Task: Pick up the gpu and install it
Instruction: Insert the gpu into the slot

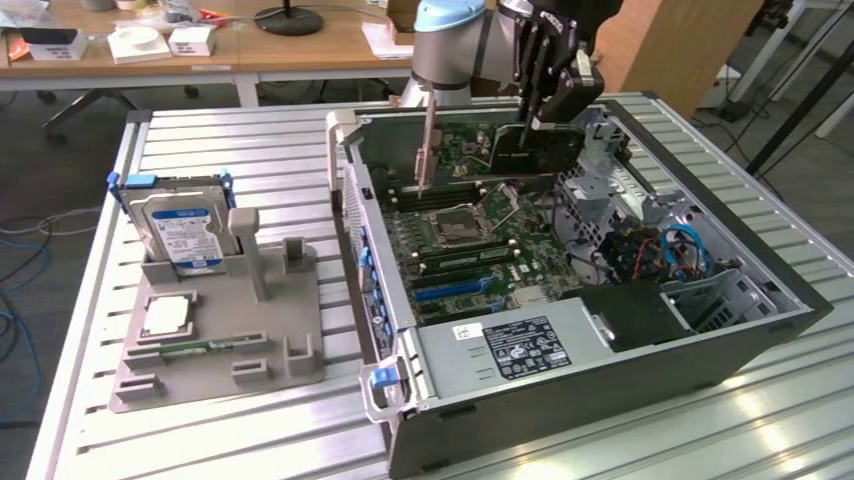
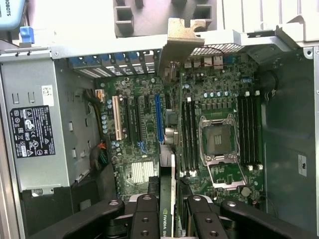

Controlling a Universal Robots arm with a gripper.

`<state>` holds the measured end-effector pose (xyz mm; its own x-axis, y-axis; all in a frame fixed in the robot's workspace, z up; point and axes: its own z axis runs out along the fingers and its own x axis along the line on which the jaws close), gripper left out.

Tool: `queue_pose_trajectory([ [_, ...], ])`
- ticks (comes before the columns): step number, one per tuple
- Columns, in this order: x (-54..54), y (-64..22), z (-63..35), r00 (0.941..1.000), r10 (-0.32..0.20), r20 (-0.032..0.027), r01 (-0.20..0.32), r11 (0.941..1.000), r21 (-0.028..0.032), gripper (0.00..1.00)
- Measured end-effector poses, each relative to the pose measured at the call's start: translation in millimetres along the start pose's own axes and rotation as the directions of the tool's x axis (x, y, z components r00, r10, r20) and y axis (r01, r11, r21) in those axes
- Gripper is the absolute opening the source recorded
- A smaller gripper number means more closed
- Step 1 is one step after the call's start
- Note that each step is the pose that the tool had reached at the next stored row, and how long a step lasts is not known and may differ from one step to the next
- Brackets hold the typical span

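Black gpu [image 1: 539, 150] is pinched between the fingers [image 2: 145, 219] of the gripper [image 2: 168, 213] and hung above the motherboard [image 2: 224, 99], long axis parallel to the blue slot [image 2: 158, 117].

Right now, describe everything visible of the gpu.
The gpu is a thin black circuit card with a silvery bracket at one end and a green label on its edge. It stands on edge, clamped by the gripper, over the motherboard inside the open computer case; whether it touches the board is unclear.
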<state>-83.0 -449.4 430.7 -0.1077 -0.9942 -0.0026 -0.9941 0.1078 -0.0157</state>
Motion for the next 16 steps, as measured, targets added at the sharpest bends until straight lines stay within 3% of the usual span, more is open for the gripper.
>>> queue_pose_trajectory([
  [16,-0.1,0.1,2.0,0.9995,-0.031,0.0009,0.031,0.9995,0.0000,0.27],
])
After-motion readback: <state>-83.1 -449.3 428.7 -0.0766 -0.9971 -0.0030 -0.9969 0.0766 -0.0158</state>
